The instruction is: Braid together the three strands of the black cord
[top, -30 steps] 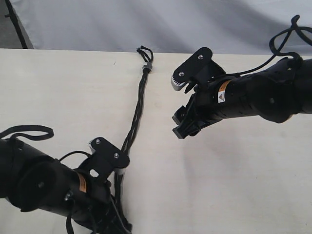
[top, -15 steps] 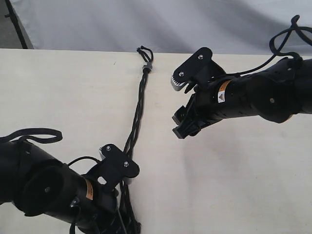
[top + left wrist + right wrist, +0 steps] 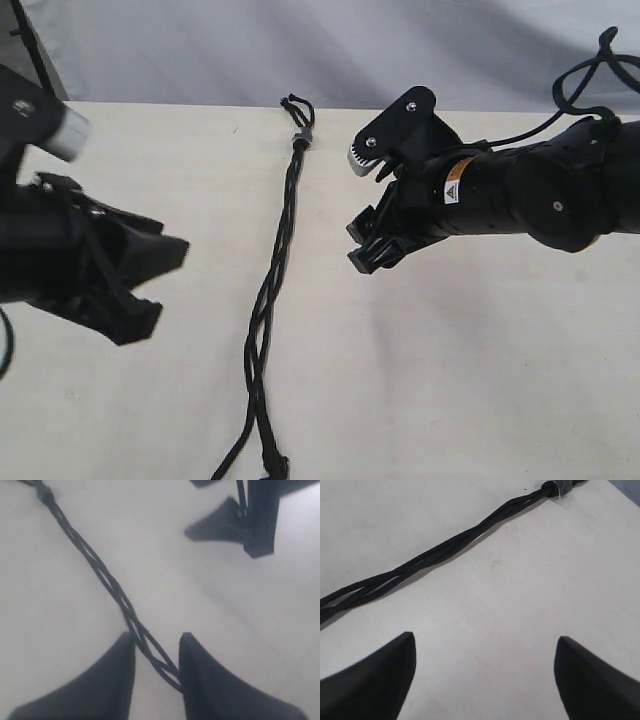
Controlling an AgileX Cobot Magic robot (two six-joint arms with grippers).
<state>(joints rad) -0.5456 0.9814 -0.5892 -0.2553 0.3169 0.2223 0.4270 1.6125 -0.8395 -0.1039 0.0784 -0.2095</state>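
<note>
The black left gripper [image 3: 150, 275] hovers off to the left of the cord with its two pointed fingers [image 3: 100, 680] apart and nothing clamped between them; in its wrist view the cord merely passes across the gap below. The black right gripper [image 3: 362, 215] hangs to the cord's right, its fingers [image 3: 375, 680] spread wide and empty, well clear of the strands. Between the two arms the thin black cord [image 3: 275, 265] lies loose on the pale wooden table [image 3: 480, 380], its three matte strands [image 3: 255, 345] loosely twisted together, bound at the far end by a small grey band [image 3: 300, 134] with short loops, the free ends [image 3: 262, 455] spreading near the table's front edge.
</note>
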